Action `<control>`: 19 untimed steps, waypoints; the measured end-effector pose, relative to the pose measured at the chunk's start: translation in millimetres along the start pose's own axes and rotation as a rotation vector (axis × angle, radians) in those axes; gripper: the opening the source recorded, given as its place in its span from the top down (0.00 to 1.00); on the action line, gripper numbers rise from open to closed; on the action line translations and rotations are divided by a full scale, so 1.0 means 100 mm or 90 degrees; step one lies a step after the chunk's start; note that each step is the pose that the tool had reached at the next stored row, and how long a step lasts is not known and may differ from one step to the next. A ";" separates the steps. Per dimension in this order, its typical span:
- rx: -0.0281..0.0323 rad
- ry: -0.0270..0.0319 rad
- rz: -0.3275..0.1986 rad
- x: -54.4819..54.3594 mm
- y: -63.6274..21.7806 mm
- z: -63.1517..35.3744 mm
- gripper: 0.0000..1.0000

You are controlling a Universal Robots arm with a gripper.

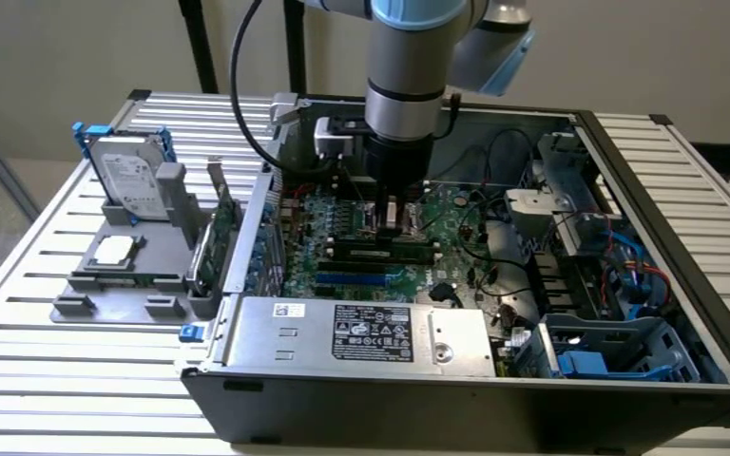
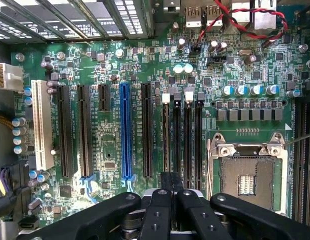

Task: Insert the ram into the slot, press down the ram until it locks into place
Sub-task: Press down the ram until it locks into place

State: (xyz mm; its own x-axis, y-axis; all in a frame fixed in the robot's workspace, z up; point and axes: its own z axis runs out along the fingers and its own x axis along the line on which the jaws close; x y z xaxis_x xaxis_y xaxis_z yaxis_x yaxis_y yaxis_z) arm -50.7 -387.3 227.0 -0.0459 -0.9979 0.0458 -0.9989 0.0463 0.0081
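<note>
ram (image 1: 375,253) sits just beneath gripper (image 1: 397,228) on upright arm (image 1: 406,90).

Slatted aluminium table (image 1: 35,380) bears an open black desktop computer case (image 1: 467,408), laid on its side with the interior facing up. Just beside the case, on the exterior view's left, a grey parts holder (image 1: 149,258) sits flat on the slats. Bare slats show in front of the case, behind the holder, and beyond the case on the exterior view's right.
</note>
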 end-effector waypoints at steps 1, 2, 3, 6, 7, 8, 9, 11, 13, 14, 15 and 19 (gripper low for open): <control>0.0017 0.0002 0.000 0.00 0.001 0.015 0.89; 0.0031 0.0004 -0.001 0.00 0.001 0.027 0.89; 0.0034 0.0007 -0.002 0.00 0.001 0.026 0.89; 0.0049 -0.0015 -0.002 0.00 -0.004 -0.035 0.89; 0.0043 -0.0009 -0.002 0.00 -0.003 -0.085 0.89; 0.0042 -0.0009 -0.002 0.00 -0.003 -0.129 0.89; 0.0042 -0.0009 -0.002 0.01 -0.003 -0.172 0.89; 0.0043 -0.0009 -0.004 0.01 -0.017 -0.214 0.89; 0.0044 -0.0009 -0.006 0.01 -0.039 -0.230 0.89; 0.0045 -0.0008 -0.008 0.01 -0.049 -0.234 0.89; 0.0045 -0.0009 -0.009 0.01 -0.058 -0.237 0.89; 0.0046 -0.0008 -0.012 0.01 -0.064 -0.240 0.89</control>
State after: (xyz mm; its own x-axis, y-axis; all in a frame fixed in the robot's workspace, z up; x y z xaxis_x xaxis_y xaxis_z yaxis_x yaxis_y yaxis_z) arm -44.1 -387.1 251.0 -0.0276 -0.9986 0.0444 -0.9996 0.0277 0.0017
